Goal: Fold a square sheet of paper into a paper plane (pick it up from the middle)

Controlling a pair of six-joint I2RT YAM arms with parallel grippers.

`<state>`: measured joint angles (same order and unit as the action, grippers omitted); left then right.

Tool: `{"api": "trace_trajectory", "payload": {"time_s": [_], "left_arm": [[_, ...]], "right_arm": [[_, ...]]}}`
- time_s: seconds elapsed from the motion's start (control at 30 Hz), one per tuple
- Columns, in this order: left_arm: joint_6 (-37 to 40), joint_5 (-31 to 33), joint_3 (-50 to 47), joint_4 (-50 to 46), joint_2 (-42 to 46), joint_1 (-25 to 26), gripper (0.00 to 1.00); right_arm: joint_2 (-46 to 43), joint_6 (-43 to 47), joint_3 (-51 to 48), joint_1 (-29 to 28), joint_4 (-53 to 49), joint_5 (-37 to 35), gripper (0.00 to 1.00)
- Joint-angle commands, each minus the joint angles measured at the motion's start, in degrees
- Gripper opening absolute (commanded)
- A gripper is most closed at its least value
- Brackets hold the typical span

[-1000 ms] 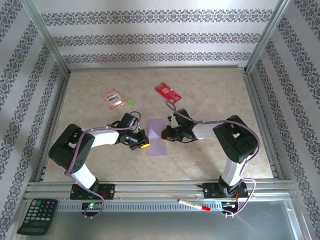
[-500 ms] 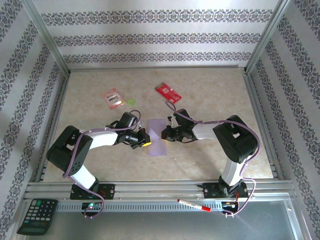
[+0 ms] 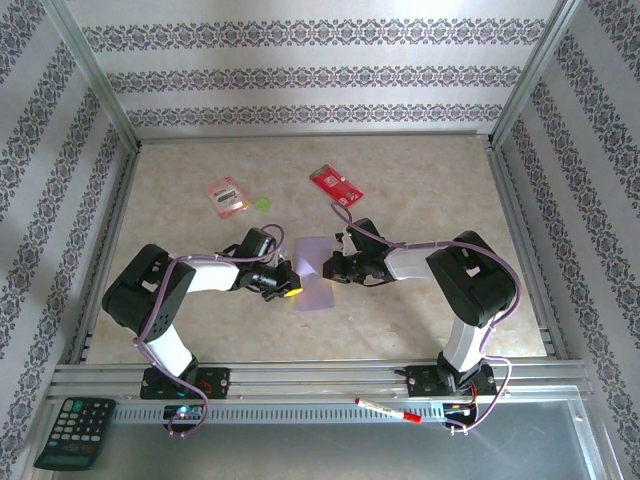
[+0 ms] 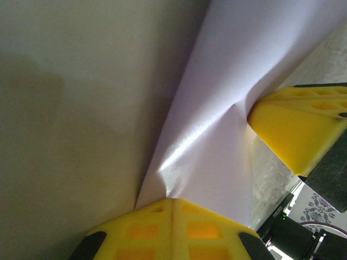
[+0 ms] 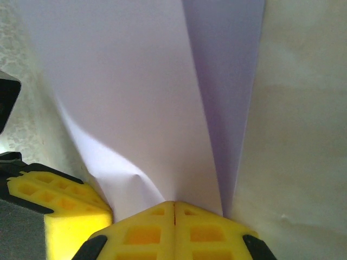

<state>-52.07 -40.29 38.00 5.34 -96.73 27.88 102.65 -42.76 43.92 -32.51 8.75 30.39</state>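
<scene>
Lilac and plain, the square sheet of paper [image 3: 315, 296] lies near the middle of the table [image 3: 440, 200], between the two arms, part of it flat on the surface and part lifted into a slanting fold. The left tool [image 3: 291, 283] meets the sheet's left edge and the right tool [image 3: 327, 266] meets it from the right, a little farther back.

At the left wrist, the left tool [image 4: 172, 201] has its yellow fingers [image 4: 141, 230] pressed together with no gap, and the sheet [image 4: 217, 108] runs straight down into their tips, creased where it is pinched. The other arm's yellow finger [image 4: 295, 130] presses into the sheet's right side.

At the right wrist, the right tool [image 5: 174, 205] is likewise squeezed tight, its tips nipping the paper [image 5: 135, 97] just where a darker folded flap [image 5: 227, 81] meets the paler panel. The left arm's yellow finger [image 5: 54, 200] sits at lower left, touching the sheet.

Farther back on the table lie a red card [image 3: 336, 183], a pink-red packet [image 3: 226, 197] and a small green disc [image 3: 263, 204], all well apart from the sheet.
</scene>
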Motion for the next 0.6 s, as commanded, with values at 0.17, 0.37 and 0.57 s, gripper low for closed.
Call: {"api": "trace_trajectory", "payload": {"time_s": [0.17, 0.37, 0.57], "left_arm": [[8.4, -0.6, 0.4, -9.0, -2.5, -1.8, 0.00], [15.0, -0.5, 3.4, -17.8, -4.7, -1.9, 0.00], [19.0, -0.2, 5.9, -22.2, -6.0, -1.8, 0.00]], "right_arm": [[0.6, -1.2, -5.5, -0.3, -9.7, -11.4, 0.00], [-2.8, -2.9, -6.6, -1.0, -9.9, -12.2, 0.00], [-6.2, -5.0, -7.9, -2.5, -9.7, -12.3, 0.02]]}}
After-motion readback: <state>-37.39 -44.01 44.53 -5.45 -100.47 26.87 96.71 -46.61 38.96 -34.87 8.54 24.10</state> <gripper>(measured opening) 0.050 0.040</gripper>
